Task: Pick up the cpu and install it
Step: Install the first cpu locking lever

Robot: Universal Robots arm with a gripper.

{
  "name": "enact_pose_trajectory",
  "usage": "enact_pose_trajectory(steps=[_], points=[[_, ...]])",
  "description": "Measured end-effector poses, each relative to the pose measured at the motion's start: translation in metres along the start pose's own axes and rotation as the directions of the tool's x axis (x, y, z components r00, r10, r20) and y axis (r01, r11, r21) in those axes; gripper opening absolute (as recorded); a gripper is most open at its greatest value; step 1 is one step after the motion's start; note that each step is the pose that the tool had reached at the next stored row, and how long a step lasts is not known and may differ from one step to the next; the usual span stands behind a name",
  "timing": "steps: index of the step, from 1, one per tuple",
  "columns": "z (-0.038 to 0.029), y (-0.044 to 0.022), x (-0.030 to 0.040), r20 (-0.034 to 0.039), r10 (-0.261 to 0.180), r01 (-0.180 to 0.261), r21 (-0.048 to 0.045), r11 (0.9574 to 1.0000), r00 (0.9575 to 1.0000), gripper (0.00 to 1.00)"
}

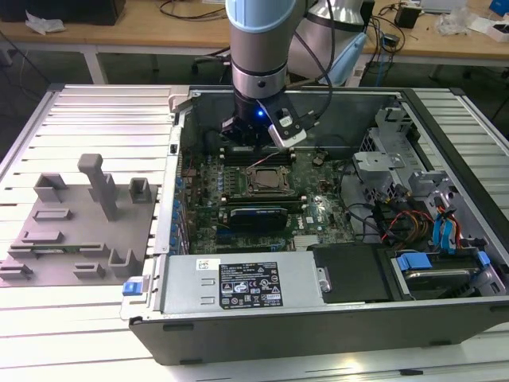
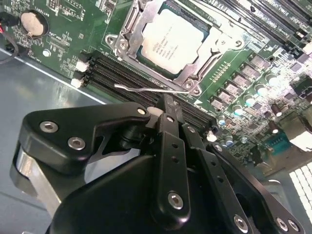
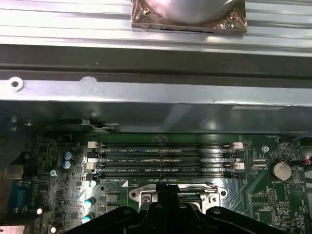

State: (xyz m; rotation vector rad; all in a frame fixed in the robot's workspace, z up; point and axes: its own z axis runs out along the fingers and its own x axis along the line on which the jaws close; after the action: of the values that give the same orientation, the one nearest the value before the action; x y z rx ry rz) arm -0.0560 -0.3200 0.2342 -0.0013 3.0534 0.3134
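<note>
Ribbed metal tabletop [image 1: 95,111] carries one open computer case [image 1: 318,326] in the exterior view, and beside it, on the exterior view's left, one grey fixture plate [image 1: 71,231] with several upright blocks. We see one arm [image 1: 262,48] coming down into the case, its gripper [image 1: 253,137] low over the green board [image 1: 318,215], just behind the socket [image 1: 266,181]. One white label [image 1: 249,285] sits on the power supply cover at the front, and two blue drive tabs [image 1: 445,235] stand in the bay on the exterior view's right.

From the second wrist view we count one cpu [image 2: 171,41], a flat square with a pale silvery top and a thin darker rim, lying seated inside the socket's metal frame [image 2: 126,29]. The frame is open around it and one thin wire lever [image 2: 151,90] lies free alongside. One coin cell [image 2: 33,23] sits near a corner of the board. The gripper [image 2: 168,109] has its black fingers [image 2: 168,105] drawn together with nothing between them, just above the memory slots beside the socket, apart from the cpu.

Looking at the first wrist view, we count four memory slots [image 3: 163,158] in a row, one case wall [image 3: 156,92] beyond them, and one coin cell [image 3: 281,169]. The gripper [image 3: 168,195] reaches over the socket frame [image 3: 141,195].
</note>
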Motion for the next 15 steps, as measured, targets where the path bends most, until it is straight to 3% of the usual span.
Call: enact_pose_trajectory(steps=[5,9,15], points=[[0.0003,-0.0001,0.0,0.0007,0.0,0.0,0.0,1.0,1.0,0.11],[0.0018,-0.0011,-0.0003,0.0104,0.002,-0.002,-0.0038,1.0,0.9999,0.11],[0.0073,-0.0025,-0.0059,0.0138,0.014,-0.014,-0.0034,0.9999,0.9998,0.11]])
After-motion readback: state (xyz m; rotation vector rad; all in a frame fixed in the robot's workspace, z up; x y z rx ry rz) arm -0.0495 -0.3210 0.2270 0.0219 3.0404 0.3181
